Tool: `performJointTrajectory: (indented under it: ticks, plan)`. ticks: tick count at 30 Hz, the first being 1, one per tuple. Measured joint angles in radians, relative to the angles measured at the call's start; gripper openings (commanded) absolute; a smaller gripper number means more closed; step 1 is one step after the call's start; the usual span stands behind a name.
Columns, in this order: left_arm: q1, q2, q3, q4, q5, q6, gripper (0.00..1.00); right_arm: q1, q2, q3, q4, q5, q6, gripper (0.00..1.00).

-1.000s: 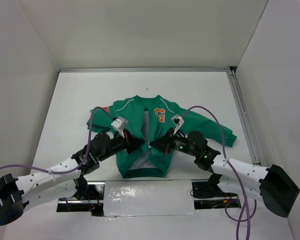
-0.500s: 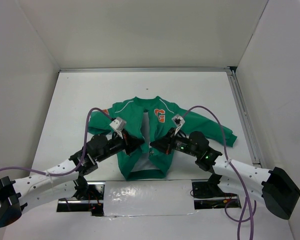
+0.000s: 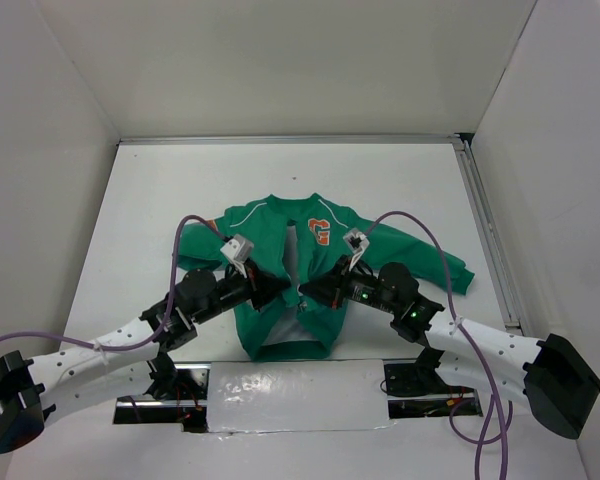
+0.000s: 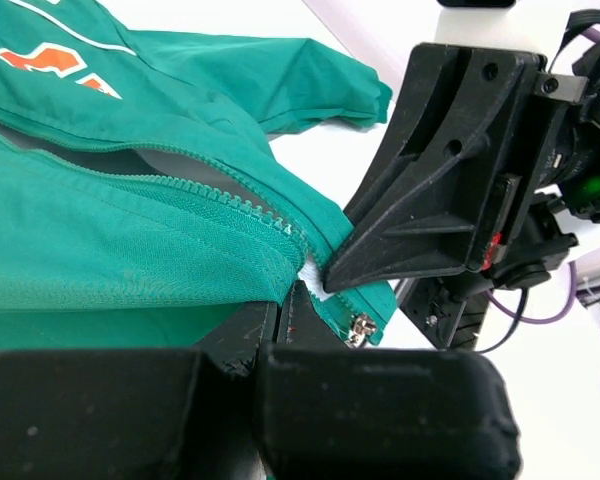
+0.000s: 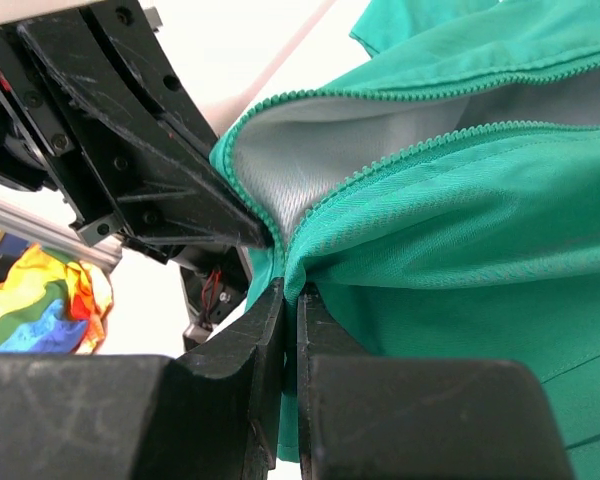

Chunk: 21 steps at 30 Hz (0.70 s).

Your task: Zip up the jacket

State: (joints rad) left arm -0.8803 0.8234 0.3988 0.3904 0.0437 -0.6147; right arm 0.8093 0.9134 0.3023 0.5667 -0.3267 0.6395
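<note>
One jacket lies flat on its back in the middle of the table, collar pointing away from the arms and hem towards them, and from where I stand the job looks to be at its opening step: bringing the bottom ends of the zip together. The left gripper is clamped on the hem corner of the front panel on its side. The right gripper is pinched tight on the corner of the panel bearing the single orange G. Their tips nearly meet over the lower front. Above them the front gapes, both toothed zip edges running apart with grey lining showing between, so nothing is zipped yet. One small metal piece, probably the slider, sits at the hem just under the right gripper's tip. Whether the pin is seated in it I cannot tell. The next move, I reckon, calls for lining the two bottom ends up exactly and seating one in the slider, with the cloth kept taut, before anything is drawn towards the collar. By my count: one jacket, two sleeves spread out, two zip edges, two arms, both gripping.
</note>
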Motion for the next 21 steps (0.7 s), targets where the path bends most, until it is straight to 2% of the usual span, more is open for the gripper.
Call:
performJointTrajectory:
  ticks: [16, 18, 21]
  plan:
    - [0.000, 0.000, -0.027, 0.041, 0.061, -0.078, 0.00, 0.005, 0.005, 0.000, 0.014, 0.003, 0.006, 0.02]
    - [0.000, -0.001, -0.027, 0.037, 0.054, -0.093, 0.00, 0.014, 0.006, 0.005, -0.015, 0.015, -0.008, 0.03]
    - [0.000, -0.013, -0.026, -0.013, 0.014, -0.101, 0.00, 0.048, 0.013, 0.048, -0.146, 0.086, -0.032, 0.07]
